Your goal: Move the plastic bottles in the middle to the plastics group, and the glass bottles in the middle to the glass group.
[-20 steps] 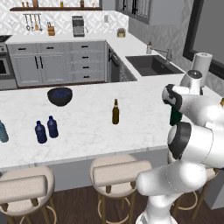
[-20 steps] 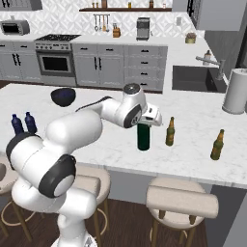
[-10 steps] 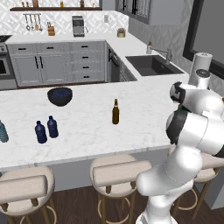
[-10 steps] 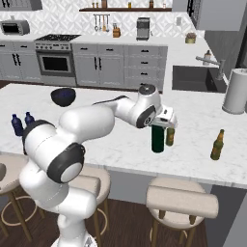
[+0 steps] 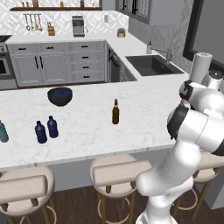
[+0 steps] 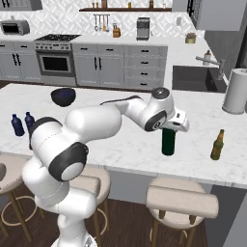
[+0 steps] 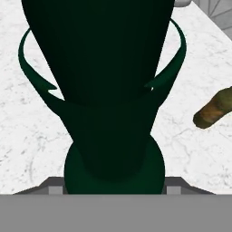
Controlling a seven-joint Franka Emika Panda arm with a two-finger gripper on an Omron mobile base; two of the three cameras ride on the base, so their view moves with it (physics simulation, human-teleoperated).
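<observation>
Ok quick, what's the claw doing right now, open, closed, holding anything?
Claw: closed on the green bottle.

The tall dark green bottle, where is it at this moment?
In the right base view, the tall dark green bottle is held above the white counter near its front edge, under the hand, left of an olive beer bottle.

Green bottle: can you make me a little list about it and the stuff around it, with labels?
Green bottle: upright above the white counter, near the front edge
Claw: shut on the green bottle's top
Nearest neighbour: olive beer bottle, standing apart to one side
Brown bottle: alone mid-counter
Blue bottles: two, side by side
Teal bottle: at the picture's edge
Bowl: dark blue, behind the blue bottles
Paper towel roll: beside the sink
</observation>
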